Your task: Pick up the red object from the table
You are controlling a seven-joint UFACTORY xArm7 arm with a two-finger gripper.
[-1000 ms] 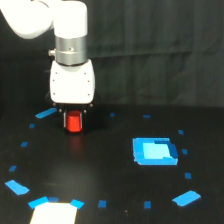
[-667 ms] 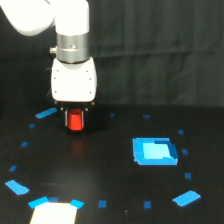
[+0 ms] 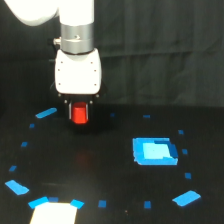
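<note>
The red object (image 3: 79,114) is a small bright red-orange stubby block, upright between the two dark fingers under the white gripper body. My gripper (image 3: 79,115) is shut on it, a finger on each side. The block hangs just above the black table (image 3: 105,165), toward the exterior view's back left, with a faint shadow below it. The block's upper part is in view between the fingers.
A bright blue rectangular patch (image 3: 154,151) lies to the exterior view's right. A white patch (image 3: 54,212) sits at the front left edge. Small blue tape marks, such as one (image 3: 46,113) left of the gripper and another (image 3: 186,198) at front right, ring the area.
The gripper, with the red object in it, has risen a little off the table and shifted slightly toward the exterior view's right.
</note>
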